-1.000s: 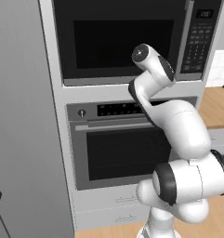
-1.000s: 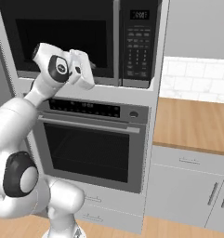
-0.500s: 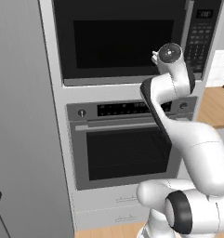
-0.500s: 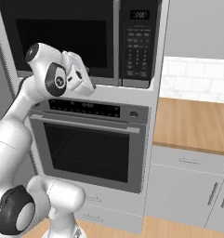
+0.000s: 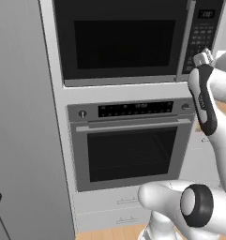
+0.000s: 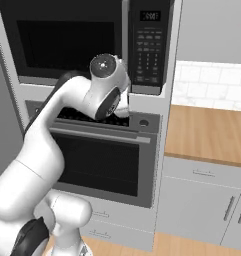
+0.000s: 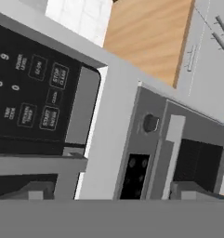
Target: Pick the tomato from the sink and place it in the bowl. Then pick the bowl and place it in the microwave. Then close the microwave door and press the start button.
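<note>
We find the microwave (image 5: 133, 40) at frame top, door shut. The start button (image 7: 49, 120), left in the hand view, is rigid: press, never grasp. Gripper (image 7: 113, 193) fingers stand apart, empty.

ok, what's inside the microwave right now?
Can't tell. The microwave door is shut and its dark window shows only a black interior; no bowl or turntable is discernible through the glass. The keypad sits right of it, the oven below.

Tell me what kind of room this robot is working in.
A home kitchen, most likely: a black-fronted microwave sits built in above a steel wall oven with a dark glass door, beside a wooden countertop over grey drawers and a white tiled wall.
</note>
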Motion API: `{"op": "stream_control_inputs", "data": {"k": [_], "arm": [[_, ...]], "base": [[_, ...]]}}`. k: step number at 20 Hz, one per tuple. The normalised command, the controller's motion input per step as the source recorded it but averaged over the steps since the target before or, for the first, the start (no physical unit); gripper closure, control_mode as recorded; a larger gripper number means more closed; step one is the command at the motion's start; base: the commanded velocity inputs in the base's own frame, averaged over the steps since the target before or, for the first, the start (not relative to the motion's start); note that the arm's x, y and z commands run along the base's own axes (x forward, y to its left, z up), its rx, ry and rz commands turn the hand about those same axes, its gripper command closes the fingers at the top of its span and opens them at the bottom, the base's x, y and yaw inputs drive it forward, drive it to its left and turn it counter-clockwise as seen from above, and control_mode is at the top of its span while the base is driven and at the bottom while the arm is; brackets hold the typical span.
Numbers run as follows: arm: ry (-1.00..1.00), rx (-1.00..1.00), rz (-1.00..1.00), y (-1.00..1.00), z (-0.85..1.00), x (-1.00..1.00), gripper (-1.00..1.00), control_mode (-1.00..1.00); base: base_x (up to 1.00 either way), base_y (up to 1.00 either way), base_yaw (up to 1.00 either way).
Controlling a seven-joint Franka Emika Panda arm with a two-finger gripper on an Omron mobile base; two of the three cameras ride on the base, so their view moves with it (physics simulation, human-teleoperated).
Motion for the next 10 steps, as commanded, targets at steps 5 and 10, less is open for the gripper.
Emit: {"op": "stream_control_inputs", "data": {"k": [5,10], "arm": [[-0.16,0.45,0.03,-0.53,0.01,0.26,-1.0,-1.0],[-0.15,0.34,0.04,-0.03,0.0,0.39,1.0,-1.0]], "base": [[0.0,0.0,0.0],[0.0,0.0,0.0]]}}
